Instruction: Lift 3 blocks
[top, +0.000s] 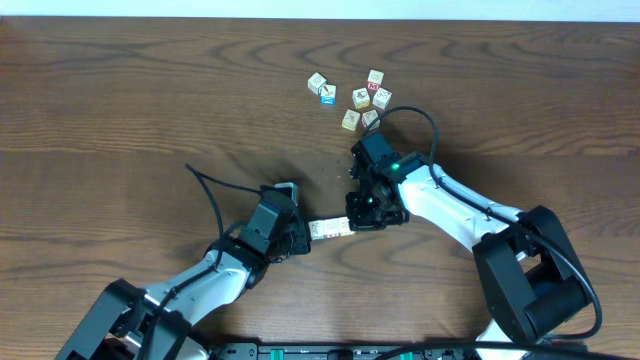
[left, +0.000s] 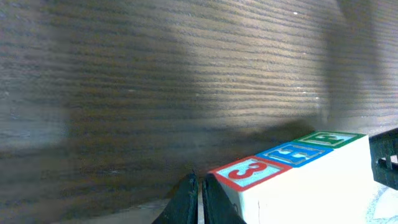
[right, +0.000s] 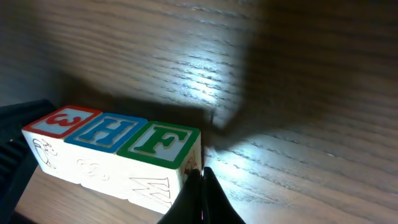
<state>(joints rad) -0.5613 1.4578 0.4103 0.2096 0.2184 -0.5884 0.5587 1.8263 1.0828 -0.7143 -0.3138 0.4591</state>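
Between both closed jaws, three blocks (top: 331, 228) in a row, seemingly in contact.

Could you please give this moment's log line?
left gripper shut | right gripper shut | 3-H-F block row clamped between them

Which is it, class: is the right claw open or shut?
Shut. In the right wrist view the right claw shows its two fingers closed together with no gap, tips beside the green-edged F block.
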